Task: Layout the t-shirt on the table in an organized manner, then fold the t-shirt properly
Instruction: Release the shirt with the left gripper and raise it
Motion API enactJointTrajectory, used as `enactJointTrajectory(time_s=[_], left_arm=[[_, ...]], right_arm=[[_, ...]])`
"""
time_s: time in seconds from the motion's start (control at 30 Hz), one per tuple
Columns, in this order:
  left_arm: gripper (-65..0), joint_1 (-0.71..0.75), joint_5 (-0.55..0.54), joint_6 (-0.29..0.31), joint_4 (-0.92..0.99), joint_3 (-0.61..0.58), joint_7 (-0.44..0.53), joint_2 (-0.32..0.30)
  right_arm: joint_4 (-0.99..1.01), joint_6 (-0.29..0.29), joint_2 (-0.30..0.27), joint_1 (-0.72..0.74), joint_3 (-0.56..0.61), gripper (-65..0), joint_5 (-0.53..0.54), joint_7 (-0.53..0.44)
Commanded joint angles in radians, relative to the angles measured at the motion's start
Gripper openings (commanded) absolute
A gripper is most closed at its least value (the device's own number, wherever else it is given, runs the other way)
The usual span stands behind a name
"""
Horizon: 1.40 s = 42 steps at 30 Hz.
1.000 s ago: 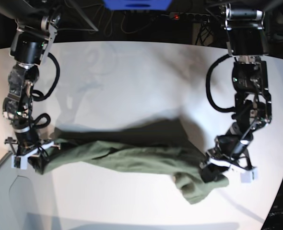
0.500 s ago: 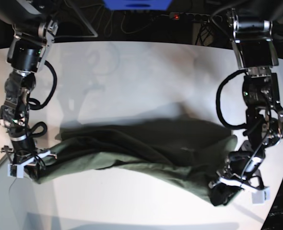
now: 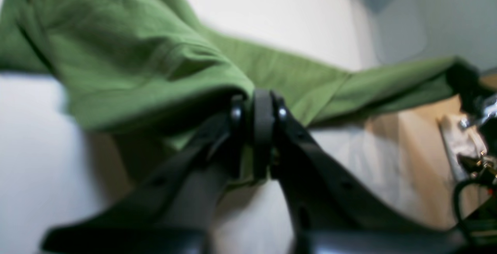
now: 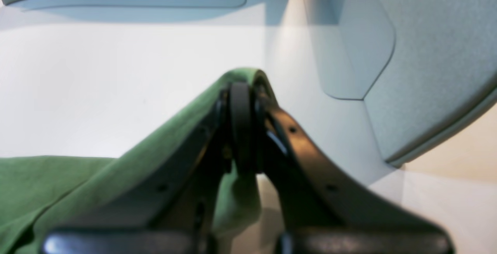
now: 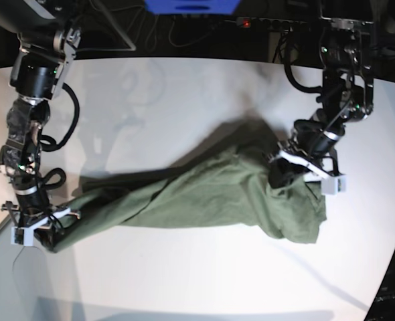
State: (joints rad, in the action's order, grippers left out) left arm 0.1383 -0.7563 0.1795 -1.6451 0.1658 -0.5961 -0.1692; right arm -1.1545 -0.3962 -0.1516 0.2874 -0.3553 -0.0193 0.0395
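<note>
While the right pincer (image 5: 42,227) keeps its hold in the air by a side edge of the white matte table (image 5: 184,100), I see the left pincer (image 5: 296,170) has swung up and inward from where it sat a moment back, dragging its end of the plain olive-green cotton t-shirt (image 5: 204,197) with it.

- Right pincer: jaws closed on a fold of green cloth, which wraps over the fingertips in the wrist view.
- Left pincer: jaws pressed on a bunched edge, cloth draping away beyond them; grip looks intact, though the view is blurred.
- Shirt: strung between the two pincers as a twisted band, wide and baggy just below the left one, thin toward the right one.

My read: the stretch has slackened and the shirt is not yet flat. Layout remains unfinished; folding cannot begin.
</note>
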Motion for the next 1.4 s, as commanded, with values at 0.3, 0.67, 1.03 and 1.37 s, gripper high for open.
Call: enactJointTrajectory(time_s=[0.3, 0.67, 1.03, 1.37], left_arm=[[-32.3, 0.053, -0.019, 0.010, -0.008, 0.062, 0.029, -0.011], [-32.3, -0.039, -0.019, 0.010, 0.279, 0.159, 0.029, -0.011], [-32.3, -0.107, -0.010, 0.010, 0.420, 0.123, 0.028, 0.040], [-36.6, -0.101, -0.019, 0.010, 0.409, 0.038, 0.029, 0.035]], right_arm=[[-0.018, 0.000, -0.006, 0.023, 0.002, -65.0, 0.014, -0.036], [-0.017, 0.000, -0.004, 0.022, 0.003, -65.0, 0.014, -0.036], [-0.017, 0.000, -0.004, 0.022, 0.005, -65.0, 0.014, -0.036], [-0.017, 0.000, -0.004, 0.022, 0.005, -65.0, 0.014, -0.036]])
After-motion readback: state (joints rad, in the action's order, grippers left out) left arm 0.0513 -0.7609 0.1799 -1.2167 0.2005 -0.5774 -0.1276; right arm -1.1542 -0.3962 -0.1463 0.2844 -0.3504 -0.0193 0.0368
